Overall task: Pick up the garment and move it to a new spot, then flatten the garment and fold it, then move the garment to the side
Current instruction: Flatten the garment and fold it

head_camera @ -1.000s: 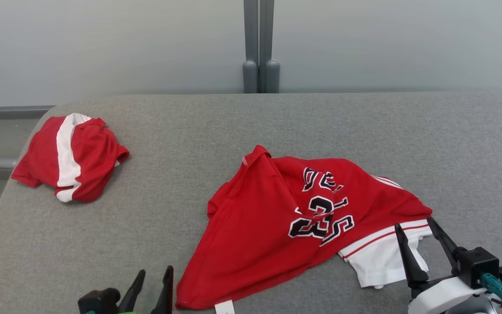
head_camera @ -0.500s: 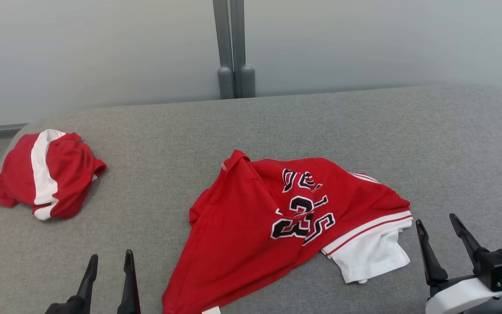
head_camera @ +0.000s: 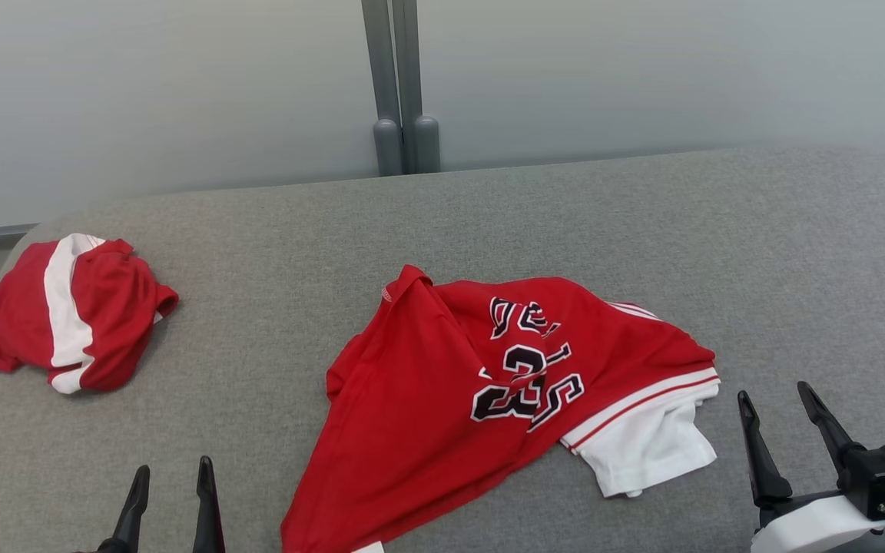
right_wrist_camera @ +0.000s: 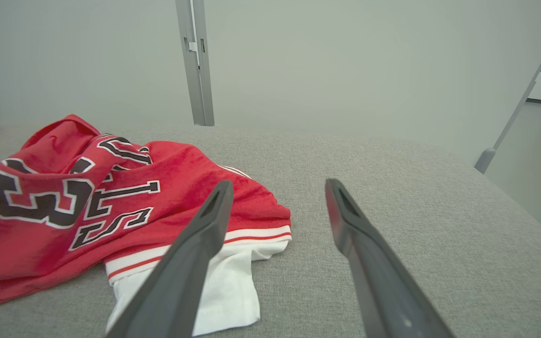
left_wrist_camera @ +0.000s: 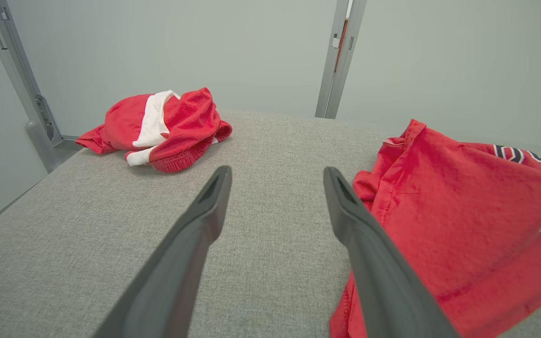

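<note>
Head view: red jersey (head_camera: 427, 407) lies crumpled at centre-front of the grey table (head_camera: 488, 200), its near hem at the table's front edge. There is bare felt-like cloth all round it, with the widest open stretch to its right and behind it. The table's back edge and rounded corners are well beyond the jersey. A bundled red-and-white garment (head_camera: 66, 315) sits far to the jersey's left, near the table's left edge. A grey post (head_camera: 400, 92) stands behind the jersey against a plain pale wall (head_camera: 681, 69). Left gripper (head_camera: 172, 467) is just left of the jersey's near corner, fingers spread, holding nothing. Right gripper (head_camera: 773, 392) is just right of the jersey's white panel (head_camera: 650, 453), fingers spread wide, empty, clear of the cloth.

Left wrist view: two dark tapered fingers (left_wrist_camera: 195, 244) are parted wide over bare grey weave. The jersey is to their right and one finger overlaps its folded edge in the picture; cannot tell if they touch. The jersey is soft matte knit with a stitched seam.

Right wrist view: fingers (right_wrist_camera: 374, 263) are parted wide, nothing between them. The jersey is to their left, with black white-outlined lettering and a red-striped white band. One finger crosses in front of the white panel; contact unclear. Open table lies right of the jersey up to a rounded edge.
</note>
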Available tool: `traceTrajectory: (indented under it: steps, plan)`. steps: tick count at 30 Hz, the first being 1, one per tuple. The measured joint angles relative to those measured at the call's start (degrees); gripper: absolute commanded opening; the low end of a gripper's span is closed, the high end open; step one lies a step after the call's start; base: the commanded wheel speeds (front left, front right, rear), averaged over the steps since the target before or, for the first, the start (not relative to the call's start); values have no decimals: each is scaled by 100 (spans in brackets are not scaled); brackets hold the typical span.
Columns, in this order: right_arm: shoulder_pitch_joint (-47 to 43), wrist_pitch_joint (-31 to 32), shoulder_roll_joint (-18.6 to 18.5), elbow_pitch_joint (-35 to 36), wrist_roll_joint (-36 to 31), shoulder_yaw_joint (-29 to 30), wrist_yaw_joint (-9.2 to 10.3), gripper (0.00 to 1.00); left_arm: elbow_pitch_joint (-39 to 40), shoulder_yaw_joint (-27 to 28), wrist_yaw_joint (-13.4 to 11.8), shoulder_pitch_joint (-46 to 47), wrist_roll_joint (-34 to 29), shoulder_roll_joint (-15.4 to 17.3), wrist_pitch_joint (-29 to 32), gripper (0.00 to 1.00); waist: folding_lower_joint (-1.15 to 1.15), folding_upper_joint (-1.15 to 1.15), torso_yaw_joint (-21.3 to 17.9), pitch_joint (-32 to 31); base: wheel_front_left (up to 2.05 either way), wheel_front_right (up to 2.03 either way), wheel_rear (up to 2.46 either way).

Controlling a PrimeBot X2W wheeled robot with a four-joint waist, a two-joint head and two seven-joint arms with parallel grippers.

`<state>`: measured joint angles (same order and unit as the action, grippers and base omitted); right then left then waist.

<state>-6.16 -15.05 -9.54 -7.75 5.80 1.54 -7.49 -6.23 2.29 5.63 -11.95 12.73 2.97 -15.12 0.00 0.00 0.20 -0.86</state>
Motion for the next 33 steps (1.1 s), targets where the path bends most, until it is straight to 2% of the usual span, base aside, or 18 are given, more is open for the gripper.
traceTrajectory:
  steps: [8, 13, 16, 24, 28, 33]
  plan:
    - [1, 0, 25, -70, 36, -40, 0, 100, -80, -22, 49, 28, -85, -2, 0, 100, 0, 0, 21, -5, 0, 0, 0]
    - [91, -1, -73, -400, 114, -232, 0, 100, -639, -360, 111, 5, -235, -13, -1, 100, 0, 0, 13, -14, 0, 0, 0]
    - [192, 121, -243, -1042, 160, -565, -1, 100, -899, -599, 146, 30, -209, 134, 325, 100, 0, 0, 26, 13, 0, 0, 0]
    - [953, 1078, -354, -1890, 350, -1046, -3, 100, -740, -1027, 168, 199, 201, 371, 1583, 100, 0, 0, 117, 215, 0, 0, 0]
    - [1193, 1477, -355, -2162, 488, -1299, -3, 100, -710, -1302, 170, 259, 487, 428, 1851, 100, 0, 0, 175, 348, 0, 0, 0]
    - [1323, 1597, -427, -2257, 722, -1549, -1, 100, -682, -1611, 175, 298, 814, 515, 2019, 100, 0, 0, 250, 437, 0, 0, 0]
